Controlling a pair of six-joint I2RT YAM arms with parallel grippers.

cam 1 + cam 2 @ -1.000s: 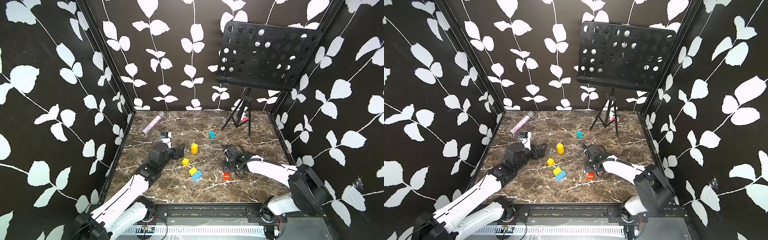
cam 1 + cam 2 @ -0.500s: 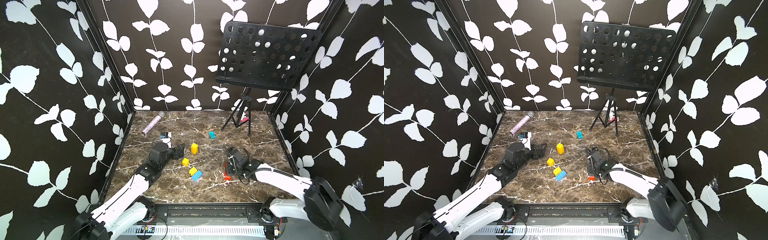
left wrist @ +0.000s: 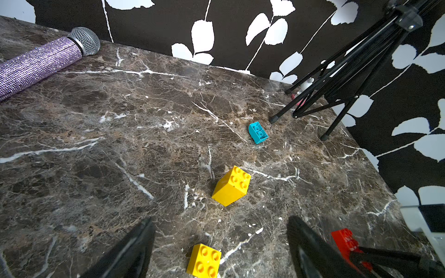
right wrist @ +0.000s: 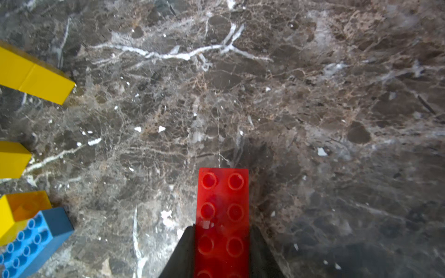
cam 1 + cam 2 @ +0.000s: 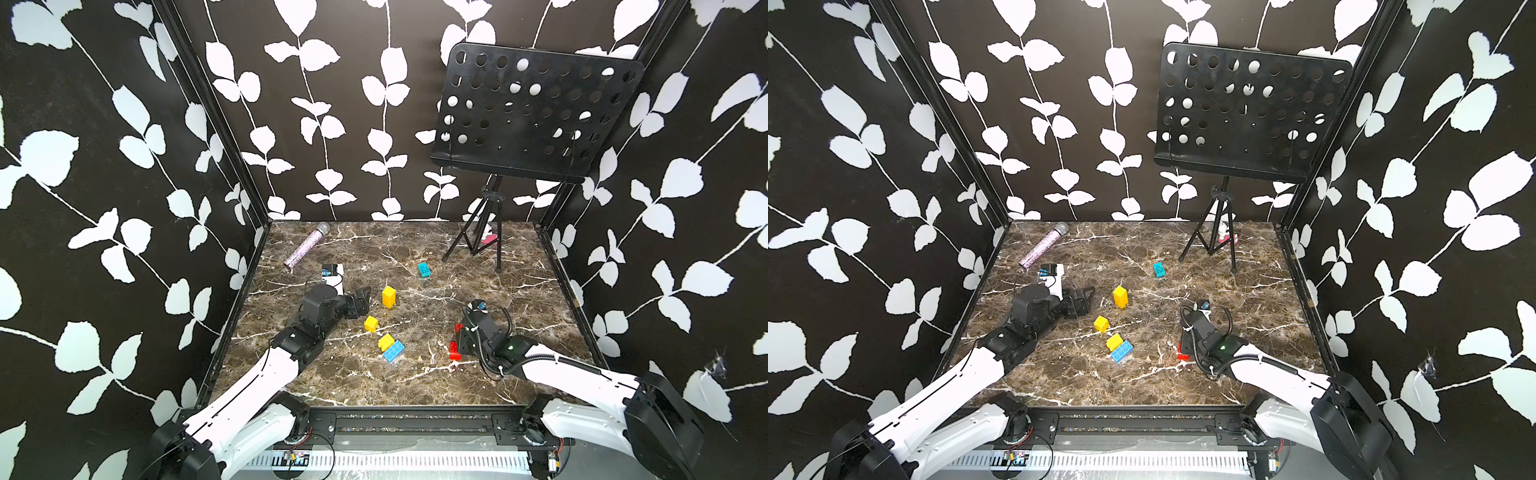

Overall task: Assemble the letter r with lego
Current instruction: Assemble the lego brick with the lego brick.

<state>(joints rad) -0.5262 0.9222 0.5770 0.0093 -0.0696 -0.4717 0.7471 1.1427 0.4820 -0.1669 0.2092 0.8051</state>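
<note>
Left tool (image 5: 365,300) hangs empty, jaws wide apart, beyond and left of the blue studded plastic brick (image 5: 393,352), near a tall yellow plastic brick stack (image 5: 389,297). A small yellow plastic brick (image 5: 386,340) touches the blue brick. Right of the blue brick, the right tool (image 4: 221,229) clamps the long red-orange studded plastic brick (image 4: 222,192), low over the brown marble worktop (image 5: 415,386). Best practice, I judge: carry it level, studs up, then press straight down. No writing is legible.
</note>
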